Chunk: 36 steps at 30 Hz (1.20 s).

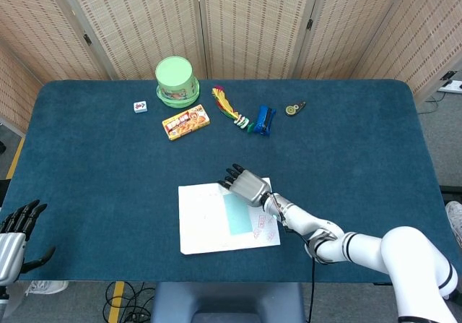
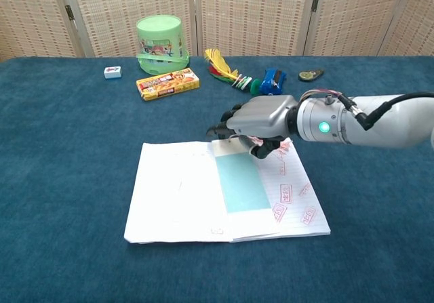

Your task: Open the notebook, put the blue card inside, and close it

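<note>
The notebook (image 2: 203, 194) lies open near the table's front with the thin, light card (image 2: 239, 184) flat on its right page, the right hand (image 2: 256, 121) curled over the card's far end, seemingly still gripping it, so closing means lifting a floppy cover edge.

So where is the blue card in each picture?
Head view: the blue card lies low and centre, on the open notebook, just below the right robot hand.
Chest view: the blue card lies mid-picture on the notebook's right page.
Shared landmark: the green tub at the table's far edge.
</note>
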Each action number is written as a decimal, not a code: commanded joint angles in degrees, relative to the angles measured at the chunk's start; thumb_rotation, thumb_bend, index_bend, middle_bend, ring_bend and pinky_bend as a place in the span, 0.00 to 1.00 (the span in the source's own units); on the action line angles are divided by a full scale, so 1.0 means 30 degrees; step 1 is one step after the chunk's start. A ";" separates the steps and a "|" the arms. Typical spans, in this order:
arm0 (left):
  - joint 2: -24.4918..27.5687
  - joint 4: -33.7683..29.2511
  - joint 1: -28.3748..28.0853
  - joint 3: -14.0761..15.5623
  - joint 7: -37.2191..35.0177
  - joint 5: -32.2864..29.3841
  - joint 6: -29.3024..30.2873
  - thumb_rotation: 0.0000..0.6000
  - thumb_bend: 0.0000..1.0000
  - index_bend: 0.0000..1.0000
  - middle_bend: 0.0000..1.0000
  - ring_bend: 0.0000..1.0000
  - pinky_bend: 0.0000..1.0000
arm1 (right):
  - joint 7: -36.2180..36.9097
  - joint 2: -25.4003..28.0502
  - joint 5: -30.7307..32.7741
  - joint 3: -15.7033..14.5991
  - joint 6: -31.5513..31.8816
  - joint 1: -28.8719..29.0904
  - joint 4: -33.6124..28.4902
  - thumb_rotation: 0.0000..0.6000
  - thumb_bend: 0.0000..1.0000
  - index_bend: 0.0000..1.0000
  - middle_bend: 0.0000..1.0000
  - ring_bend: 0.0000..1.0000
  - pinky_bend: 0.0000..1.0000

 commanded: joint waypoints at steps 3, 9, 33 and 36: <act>-0.0008 0.0081 -0.0141 -0.0070 0.0025 0.0134 -0.0036 1.00 0.28 0.12 0.09 0.11 0.17 | -0.0043 0.0218 0.0136 0.0293 0.0590 -0.0138 -0.0109 1.00 0.85 0.01 0.14 0.00 0.00; -0.0172 0.0567 -0.0727 -0.0298 0.0110 0.0799 -0.0132 1.00 0.28 0.12 0.09 0.11 0.17 | -0.0398 0.1474 0.0376 0.0583 0.1783 -0.0683 -0.1255 1.00 0.65 0.01 0.13 0.00 0.00; -0.2657 0.3581 -0.4577 -0.0203 -0.0714 0.4929 -0.1474 1.00 0.28 0.13 0.09 0.11 0.17 | -0.1122 1.0184 -0.1503 -0.2011 1.1040 -0.8205 -0.9611 1.00 0.20 0.01 0.08 0.00 0.00; -0.2943 0.3772 -0.5169 0.0026 -0.0264 0.5606 -0.1864 1.00 0.27 0.13 0.09 0.11 0.17 | -0.0543 1.0711 -0.2176 -0.2442 1.2149 -0.9293 -0.9856 1.00 0.20 0.01 0.08 0.00 0.00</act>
